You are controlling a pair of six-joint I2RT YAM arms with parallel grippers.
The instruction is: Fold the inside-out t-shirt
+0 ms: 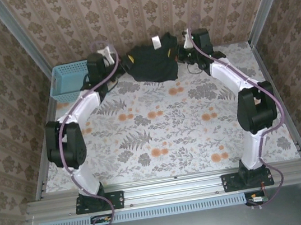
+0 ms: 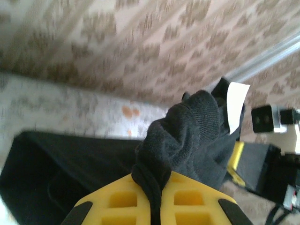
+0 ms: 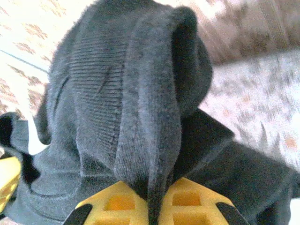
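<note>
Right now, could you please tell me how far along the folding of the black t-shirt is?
Done: the left claw and right claw are each shut on the t-shirt. In hand: it hangs spread out between them at the far end of the table, white tag on top, near the blue basket. Left: no neat fold shows, so laying it flat on the table and every fold appear to remain.

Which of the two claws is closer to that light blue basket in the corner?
Left. The left claw grips the black t-shirt just beside the basket; the right claw grips the shirt's other side, farther from the basket.
</note>
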